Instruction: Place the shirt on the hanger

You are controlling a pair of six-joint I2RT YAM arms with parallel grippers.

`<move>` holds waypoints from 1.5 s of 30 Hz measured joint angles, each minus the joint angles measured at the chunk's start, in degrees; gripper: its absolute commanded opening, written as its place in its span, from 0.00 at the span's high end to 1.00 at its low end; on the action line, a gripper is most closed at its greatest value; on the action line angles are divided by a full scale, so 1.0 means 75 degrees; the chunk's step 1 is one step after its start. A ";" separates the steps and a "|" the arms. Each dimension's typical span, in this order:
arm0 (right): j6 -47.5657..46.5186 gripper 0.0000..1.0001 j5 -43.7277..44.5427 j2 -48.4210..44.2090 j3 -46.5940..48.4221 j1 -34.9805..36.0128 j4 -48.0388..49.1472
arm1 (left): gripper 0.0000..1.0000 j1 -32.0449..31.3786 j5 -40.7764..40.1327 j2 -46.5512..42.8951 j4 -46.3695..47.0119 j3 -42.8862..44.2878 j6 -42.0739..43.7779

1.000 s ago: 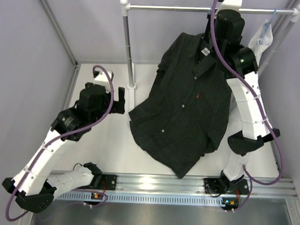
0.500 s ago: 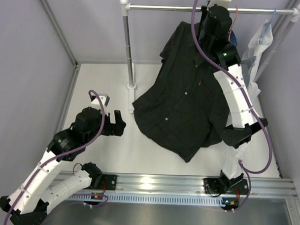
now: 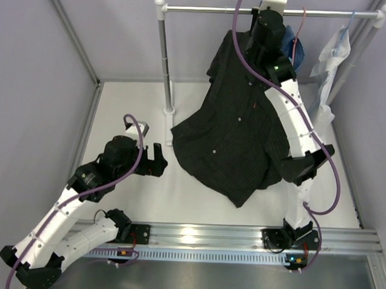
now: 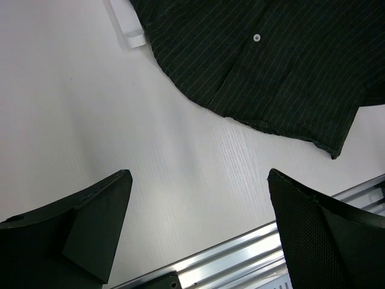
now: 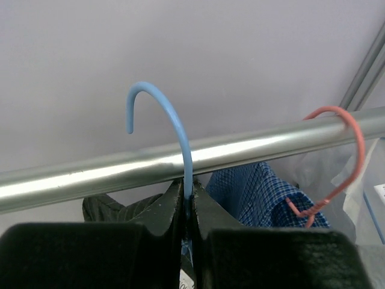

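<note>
hanger [image 5: 183, 139] hook crosses rail [image 5: 90, 174], near red-pink hanger [image 5: 329, 109].

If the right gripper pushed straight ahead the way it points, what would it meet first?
Probably the clothes rail: it crosses just beyond the right gripper, which is shut on the hanger below its hook. Past the rail is only the wall. Depth is hard to judge.

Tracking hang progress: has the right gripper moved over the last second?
Yes. In the top view the right gripper, shut on the hanger, has shifted left along the rail, toward the white-capped post.
</note>
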 measured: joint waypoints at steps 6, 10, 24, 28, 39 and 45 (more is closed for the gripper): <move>0.0052 1.00 0.0017 0.0242 -0.0221 0.0003 0.0029 | 0.02 0.0000 0.0134 0.0000 0.0044 -0.0003 0.0026; 0.0128 1.00 0.0041 0.0169 -0.0708 0.0050 0.0251 | 0.02 0.0000 0.0181 0.0000 0.0076 -0.0012 0.0038; 0.0589 0.75 0.0265 -0.0388 -0.1801 0.0388 0.0740 | 0.02 0.0000 0.0187 -0.0119 0.0227 -0.0283 -0.0017; 0.0860 0.44 0.0367 -0.0446 -0.1955 0.0621 0.0743 | 0.02 0.0000 0.0178 -0.0175 0.0233 -0.0312 -0.0044; 0.1416 0.01 0.0962 -0.2017 -0.2993 0.1093 0.0565 | 0.02 0.0000 -0.0691 0.0376 0.0335 -0.0312 0.0082; 0.1463 0.01 0.1093 -0.4106 -0.4199 0.1087 0.0469 | 0.02 0.0000 -0.0976 0.0886 0.0635 -0.0262 0.0198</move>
